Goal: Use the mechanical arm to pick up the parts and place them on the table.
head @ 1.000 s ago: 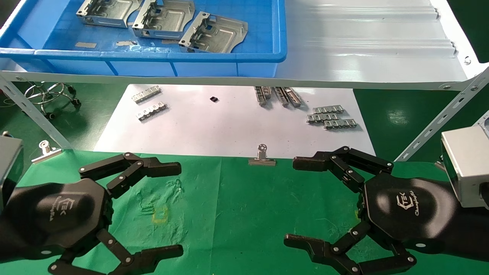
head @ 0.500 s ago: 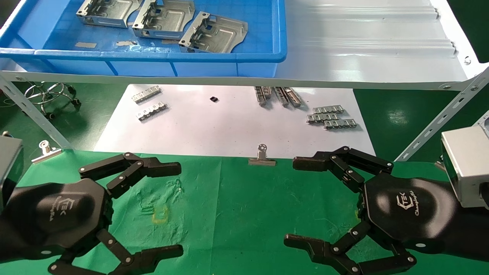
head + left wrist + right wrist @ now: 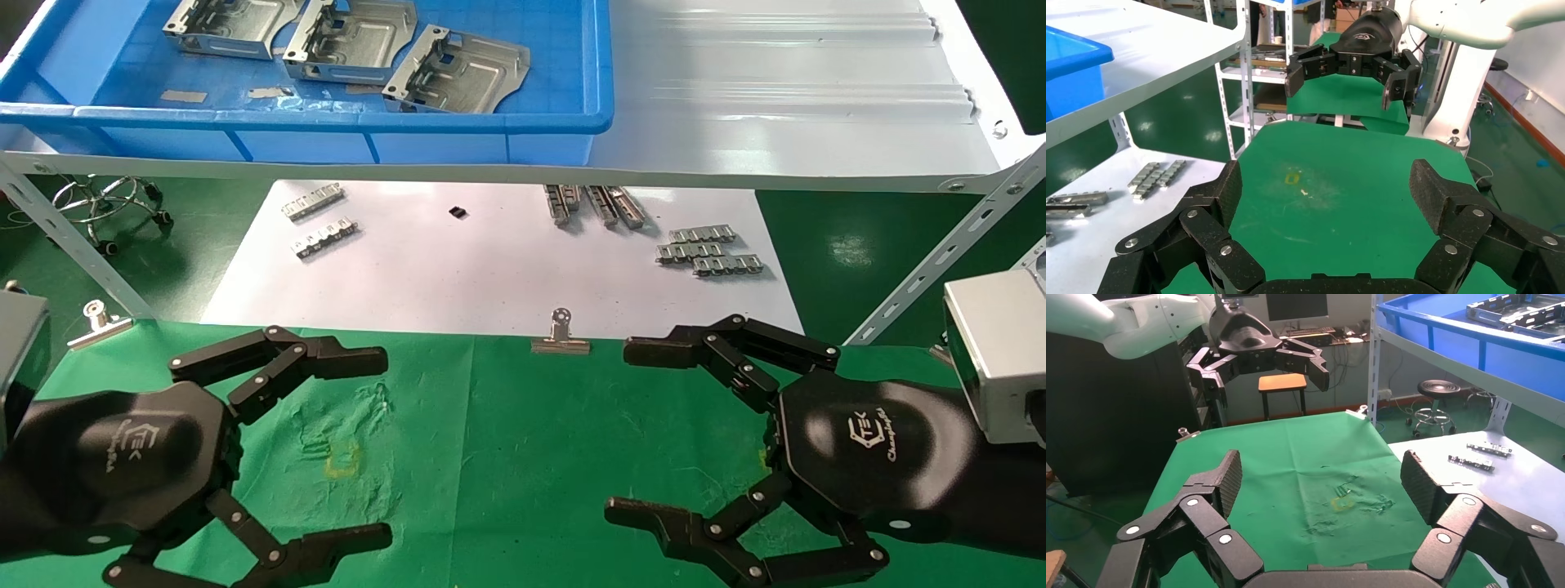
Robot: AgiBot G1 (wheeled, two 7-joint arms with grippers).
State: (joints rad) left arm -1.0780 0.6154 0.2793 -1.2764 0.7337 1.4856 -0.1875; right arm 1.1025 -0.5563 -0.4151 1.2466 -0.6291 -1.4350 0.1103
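**Both grippers wide over the cloth, parts in the bin**

Left gripper (image 3: 372, 445) hovers high over the green table (image 3: 523, 441), fingers spread wide, nothing held. Right gripper (image 3: 633, 433) faces it across the cloth, just as wide, also empty. Yellow mark (image 3: 343, 461) lies just beside the left fingertips. Binder clip (image 3: 560, 335) sits on the cloth edge, beyond and between the two grippers. Three parts (image 3: 458, 69) lie well beyond both, in the blue bin (image 3: 327, 122) on the shelf (image 3: 784, 106). Small strips (image 3: 709, 249) rest on the white sheet (image 3: 458, 269) ahead of the right gripper.
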